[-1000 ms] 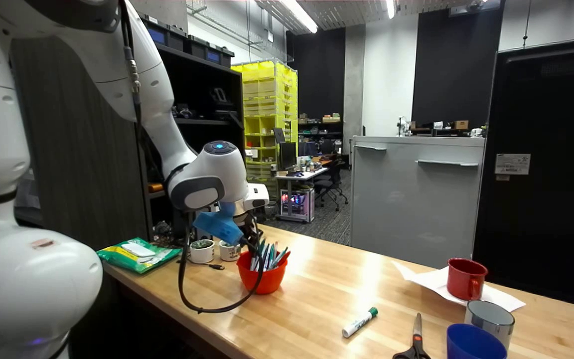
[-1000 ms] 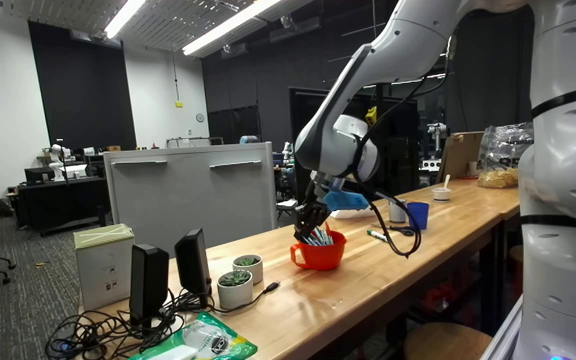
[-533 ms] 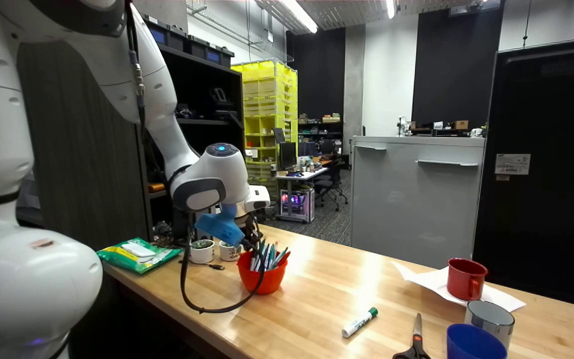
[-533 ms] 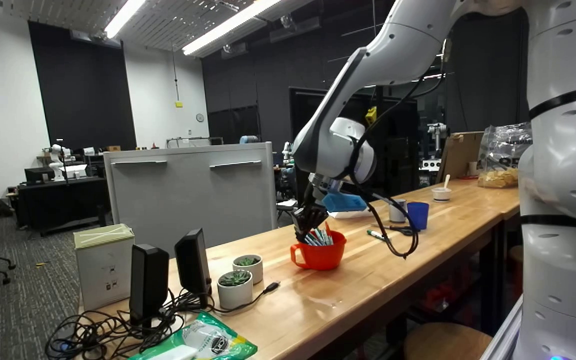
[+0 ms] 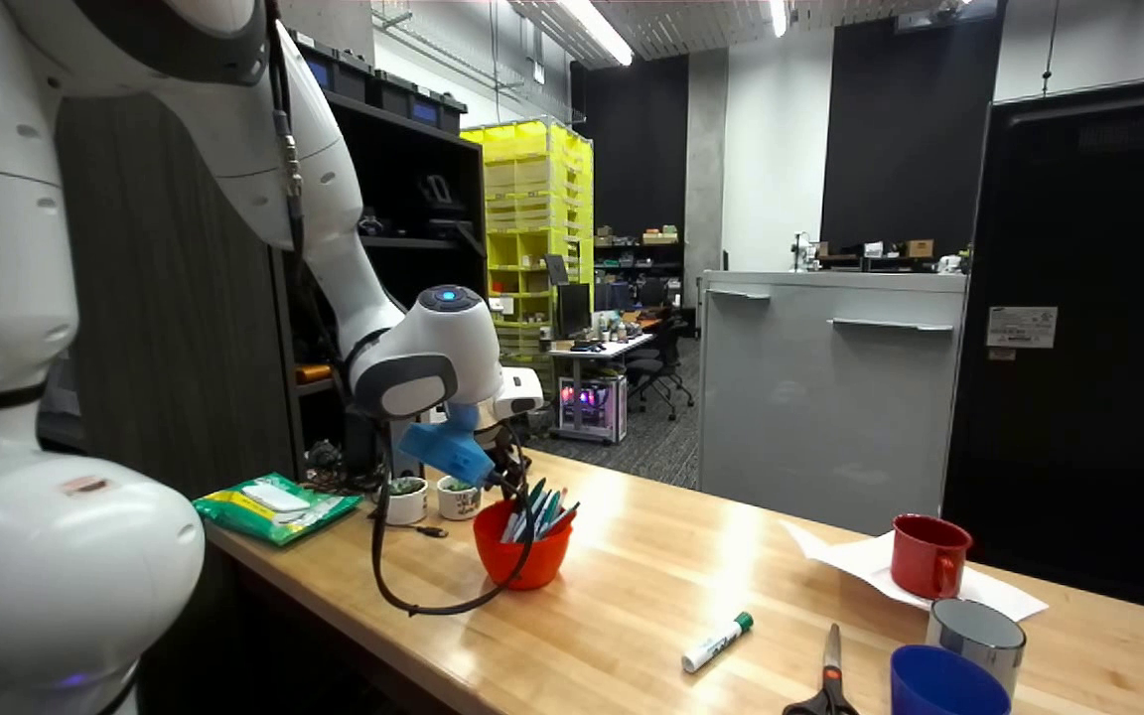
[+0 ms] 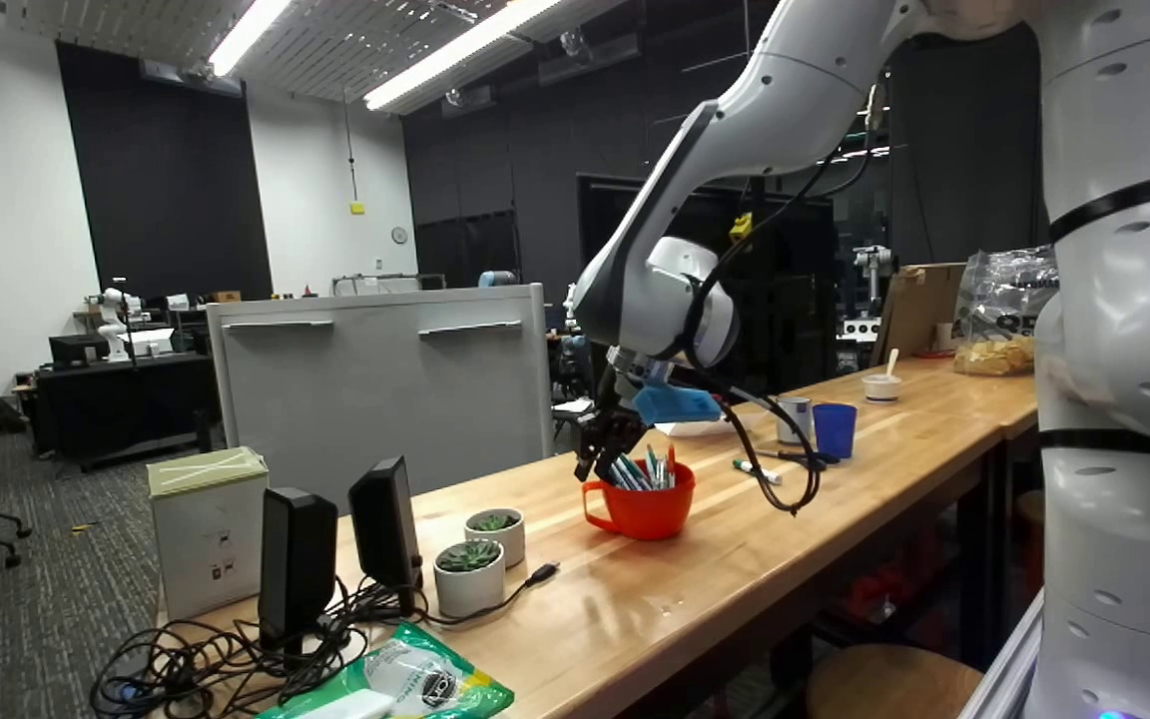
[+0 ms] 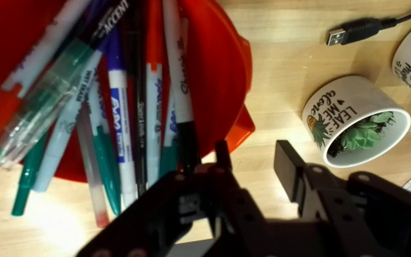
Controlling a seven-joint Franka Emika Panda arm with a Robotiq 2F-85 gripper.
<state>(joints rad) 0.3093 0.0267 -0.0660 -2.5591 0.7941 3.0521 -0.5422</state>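
Observation:
My gripper (image 7: 251,151) is open, with bare tabletop showing between its fingers in the wrist view. It sits at the rim of a red mug-like bowl (image 6: 647,514), on the side where the bowl's handle (image 6: 592,511) is. Several markers and pens (image 7: 120,117) lean inside the bowl, seen in all views. Closest to the left finger (image 7: 223,157) is a white marker with a black cap (image 7: 188,142); whether they touch, I cannot tell. Beyond the right finger (image 7: 287,167) stands a white pot with a succulent (image 7: 355,121), apart from it.
A USB plug (image 7: 359,32) lies near the pots. Black speakers (image 6: 297,564) with tangled cables and a green packet (image 5: 279,508) stand farther along the table. A green-capped marker (image 5: 718,643), scissors (image 5: 830,690), blue cup (image 5: 949,685) and red mug (image 5: 929,556) are at the opposite side.
The arm has shifted slightly, toward the right in an exterior view. My fingertips now look spread apart. The pens have changed their lean, and the red bowl has moved a little.

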